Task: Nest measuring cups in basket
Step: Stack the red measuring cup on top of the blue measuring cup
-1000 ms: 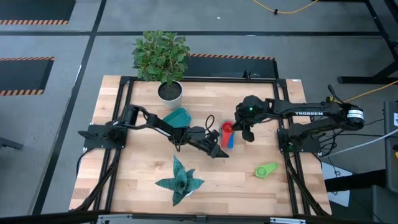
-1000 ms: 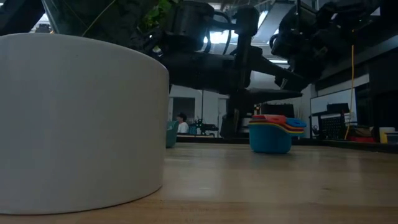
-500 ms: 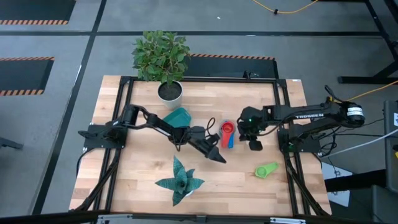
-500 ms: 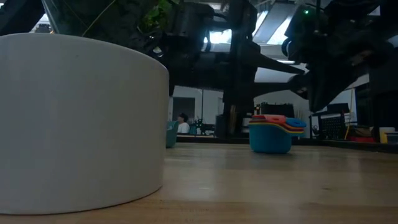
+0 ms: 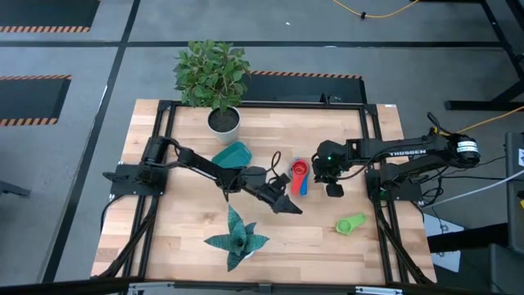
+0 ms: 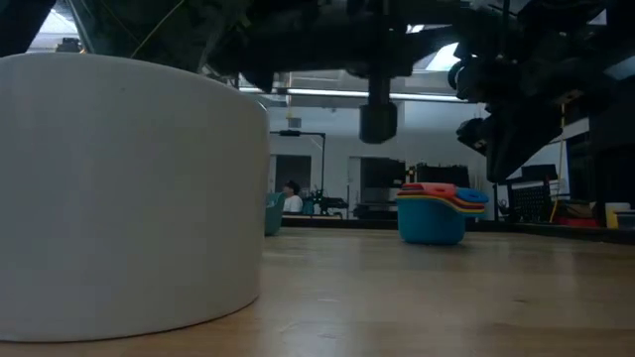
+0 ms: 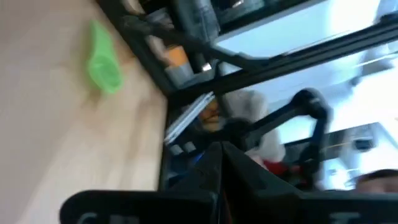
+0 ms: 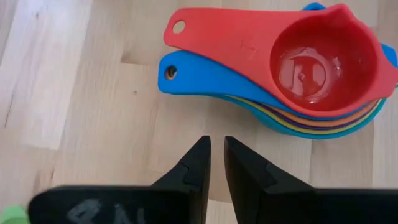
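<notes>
- Most cups sit nested in one stack [image 5: 300, 177], red cup [image 8: 323, 62] on top, near the middle of the worktop [image 5: 180, 238].
- The green cup [image 5: 350, 224] lies alone, well apart, toward the right edge.
- The teal basket [image 5: 232, 154] lies toward the far edge, near the white pot [image 5: 223, 123]; I see no cup in it.
- My left fingers [image 5: 288, 203] are together, empty, beside the stack.
- My right fingers [image 8: 214, 163] hover near the stack, a narrow gap between them, holding nothing.

Left end effector [image 5: 293, 206] closed, right end effector [image 5: 334, 190] nearly closed, empty
</notes>
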{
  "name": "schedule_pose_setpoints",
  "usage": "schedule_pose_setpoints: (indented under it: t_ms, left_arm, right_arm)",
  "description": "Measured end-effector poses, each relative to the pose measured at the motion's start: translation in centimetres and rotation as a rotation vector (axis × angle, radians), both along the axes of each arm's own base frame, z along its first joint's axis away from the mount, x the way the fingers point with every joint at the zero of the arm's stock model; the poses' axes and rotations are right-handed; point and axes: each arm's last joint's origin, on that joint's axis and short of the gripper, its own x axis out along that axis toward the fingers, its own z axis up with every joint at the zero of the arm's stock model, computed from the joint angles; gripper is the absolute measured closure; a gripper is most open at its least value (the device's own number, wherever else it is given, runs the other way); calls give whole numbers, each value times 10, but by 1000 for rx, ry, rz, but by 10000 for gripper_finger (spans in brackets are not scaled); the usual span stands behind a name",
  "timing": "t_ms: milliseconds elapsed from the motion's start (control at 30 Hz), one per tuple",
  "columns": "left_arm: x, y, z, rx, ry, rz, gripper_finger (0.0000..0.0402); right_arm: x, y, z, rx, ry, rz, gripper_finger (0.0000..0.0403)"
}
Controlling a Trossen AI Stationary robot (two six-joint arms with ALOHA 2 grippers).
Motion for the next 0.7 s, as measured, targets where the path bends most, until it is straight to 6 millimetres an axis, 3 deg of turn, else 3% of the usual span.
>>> schedule_pose_setpoints:
  t_ms: [200, 367, 700]
  left_arm:
    - [-3, 16, 3, 185, 98, 101, 400]
    - [-6, 30, -11, 336, 230, 211, 400]
    - [-13, 41, -27, 449, 424, 323, 400]
  right_arm:
    - [0, 2, 0, 15, 5, -20, 351]
    - [2, 5, 1, 21, -9, -21, 351]
    - [6, 15, 3, 20, -50, 30, 351]
